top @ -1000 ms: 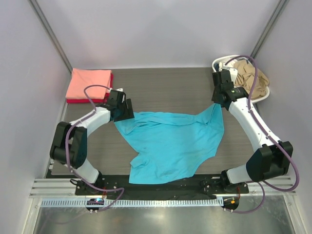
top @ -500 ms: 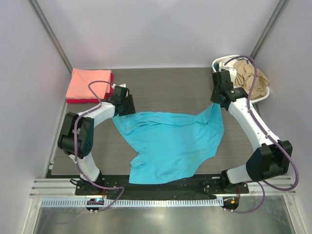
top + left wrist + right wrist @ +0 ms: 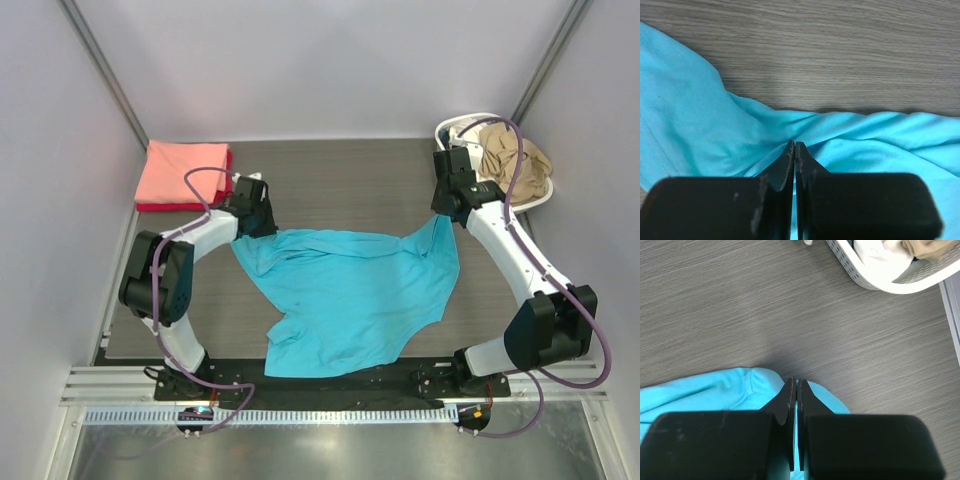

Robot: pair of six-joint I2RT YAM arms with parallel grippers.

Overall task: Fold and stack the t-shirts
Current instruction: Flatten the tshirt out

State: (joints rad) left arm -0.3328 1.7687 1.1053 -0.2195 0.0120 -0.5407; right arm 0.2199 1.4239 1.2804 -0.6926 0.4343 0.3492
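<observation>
A bright turquoise t-shirt [image 3: 350, 290] lies crumpled and spread across the middle of the table. My left gripper [image 3: 262, 222] is at its far-left edge, shut on a pinch of the cloth. In the left wrist view the turquoise folds [image 3: 700, 130] gather at the left gripper [image 3: 794, 145]. My right gripper [image 3: 447, 212] is shut on the shirt's far-right corner, which is lifted into a peak. The right wrist view shows that corner [image 3: 715, 387] under the right gripper [image 3: 796, 382]. A folded salmon-pink t-shirt [image 3: 183, 170] rests on a red one [image 3: 228, 165] at the far left.
A white laundry basket [image 3: 458, 127] stands at the far right corner with a tan t-shirt [image 3: 515, 165] heaped in it. The right wrist view shows the basket's rim [image 3: 875, 282] with white cloth [image 3: 875, 252] inside. Walls enclose the table on three sides.
My left gripper has moved a little farther along the shirt's far-left edge and closed on the cloth. The right gripper stays shut on its corner, barely shifted.
</observation>
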